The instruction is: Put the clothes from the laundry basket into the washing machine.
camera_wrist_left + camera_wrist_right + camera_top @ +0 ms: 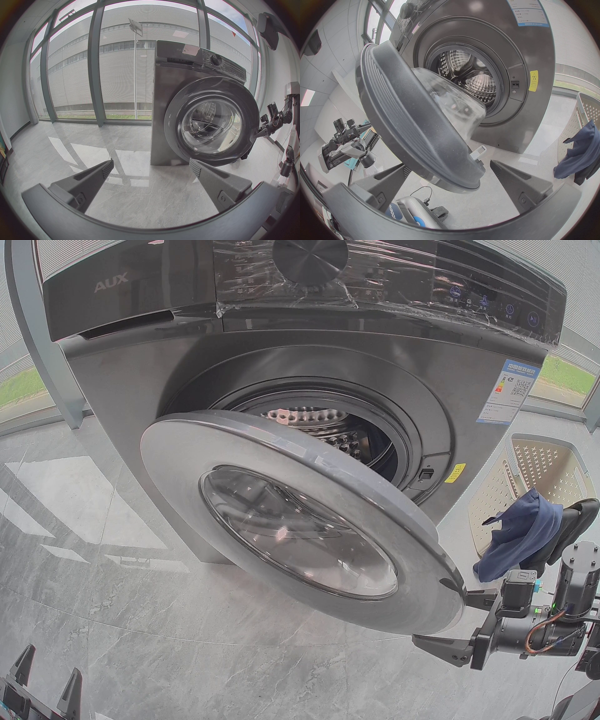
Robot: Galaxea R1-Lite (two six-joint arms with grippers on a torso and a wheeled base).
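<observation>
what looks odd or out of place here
Clothes hang over the basket rim instead of lying inside, and crinkled clear film covers the washer panel. Nothing looks spilled or damaged.

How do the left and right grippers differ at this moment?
Position: the black right gripper is at the free edge of the round grey washing machine door, while the black left gripper sits low, well back from that door.
Contents: the right gripper has the door's rim between its fingers, while the left gripper has nothing between its fingers.
Shared: both are open, and neither is clamped on anything.
</observation>
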